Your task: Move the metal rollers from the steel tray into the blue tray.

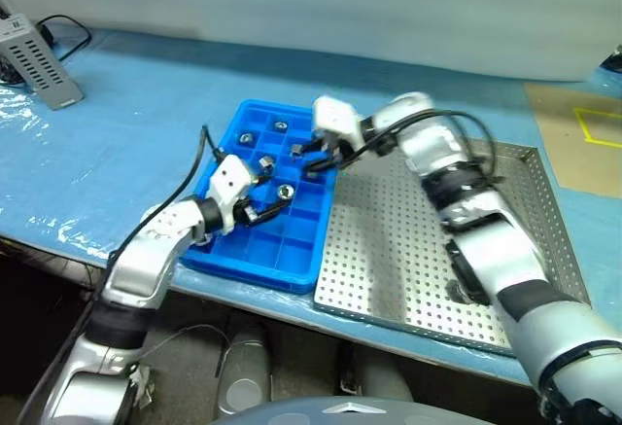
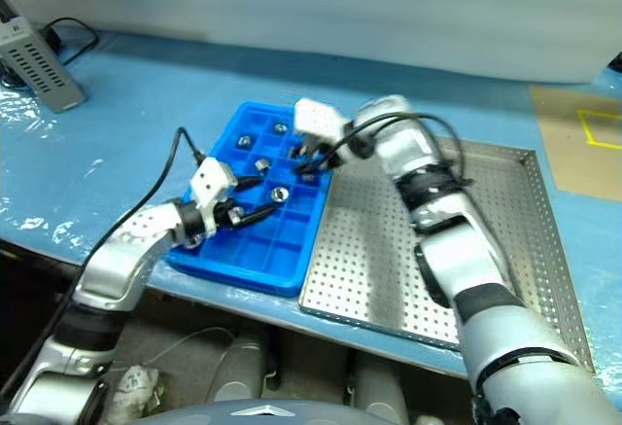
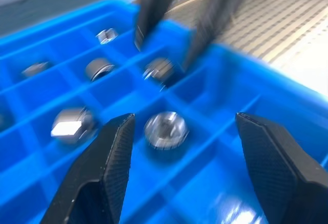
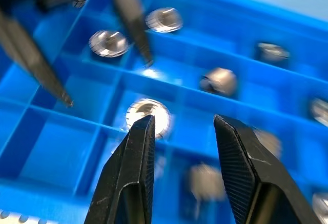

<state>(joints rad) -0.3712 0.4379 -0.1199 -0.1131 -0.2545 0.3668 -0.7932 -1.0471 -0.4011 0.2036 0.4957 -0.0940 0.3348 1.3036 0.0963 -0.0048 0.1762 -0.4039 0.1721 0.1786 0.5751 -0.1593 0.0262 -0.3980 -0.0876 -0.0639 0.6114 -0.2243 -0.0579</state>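
Blue tray [image 1: 255, 240] centre frame: both grippers crowd it, left fingers [image 3: 110, 167] apart, right fingers [image 4: 134, 178] apart, empty. Risk: collision, knocking rollers [image 1: 285, 192] from cells.

A lab or workshop test bench is showing here: a table [image 1: 126, 123] is wearing a taped-down blue plastic sheet, a grey vented electronics box [image 1: 37, 60] with a black cable is sitting at its far corner, and a perforated steel tray [image 1: 389, 250] is lying just beside a compartmented blue tray [image 1: 255, 250] holding small metal rollers [image 1: 285, 192]. Yellow tape is marking a brown board [image 1: 583, 133] at the far right.
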